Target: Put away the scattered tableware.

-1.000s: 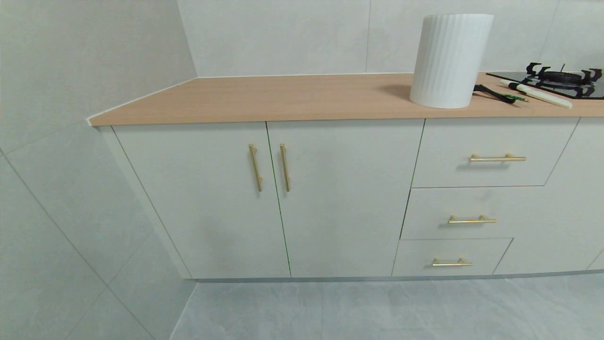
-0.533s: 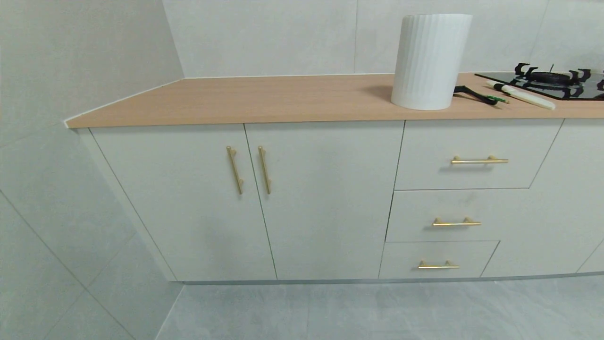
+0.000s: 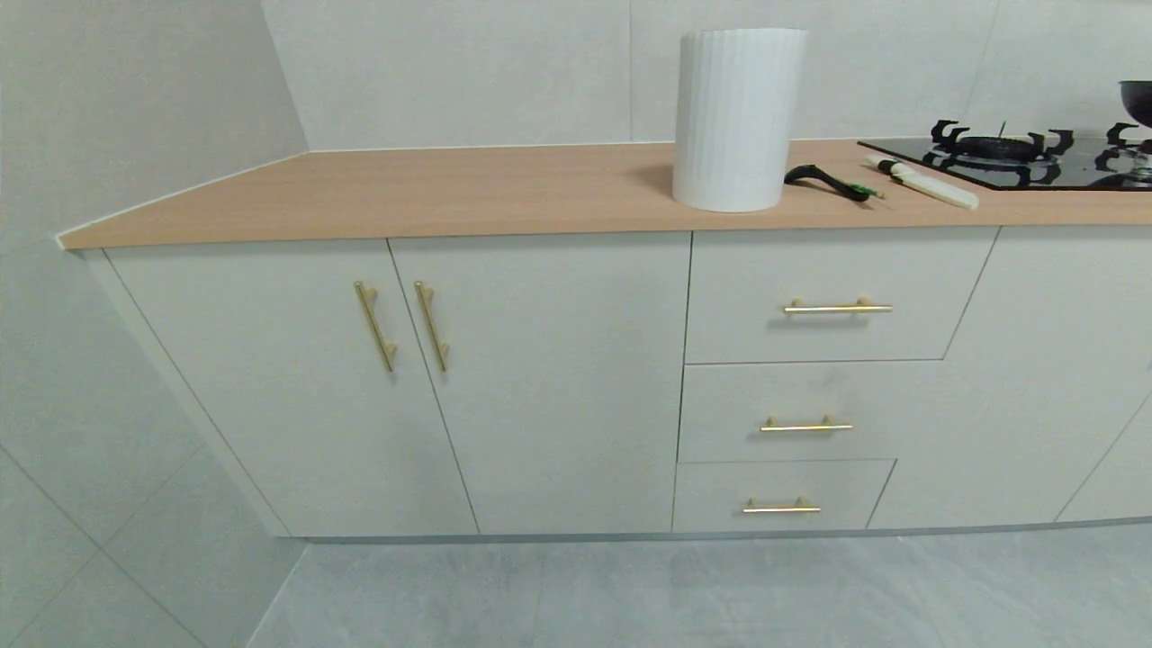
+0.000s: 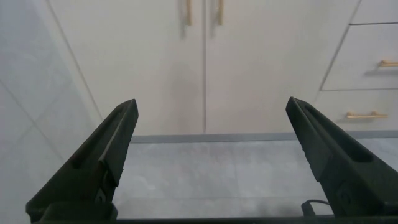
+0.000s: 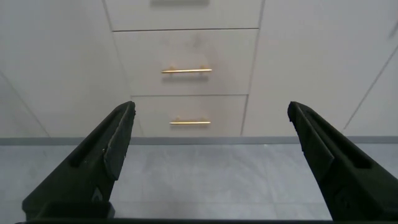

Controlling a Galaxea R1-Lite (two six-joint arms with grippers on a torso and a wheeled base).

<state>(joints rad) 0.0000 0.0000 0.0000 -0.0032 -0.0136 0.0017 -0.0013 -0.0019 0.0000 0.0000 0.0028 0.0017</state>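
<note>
Head view: on the wooden desk (image 3: 405, 193), a black-handled utensil (image 3: 823, 180) and a long white utensil (image 3: 927, 183) lie side by side between the tall ribbed white holder (image 3: 736, 117) and the gas hob (image 3: 1008, 157). Left tool (image 4: 211, 112) and right tool (image 5: 211, 112) both gape wide, holding nothing, low before the cabinet fronts (image 3: 558, 378), above the floor (image 3: 630, 594).

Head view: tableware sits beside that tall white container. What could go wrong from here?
Tall white container stands near the counter edge, right beside the black-handled utensil: a reach there could tip it. Cream utensil lies flat beside the hob: a shallow pinch may slip or shove it onto the glass.
</note>
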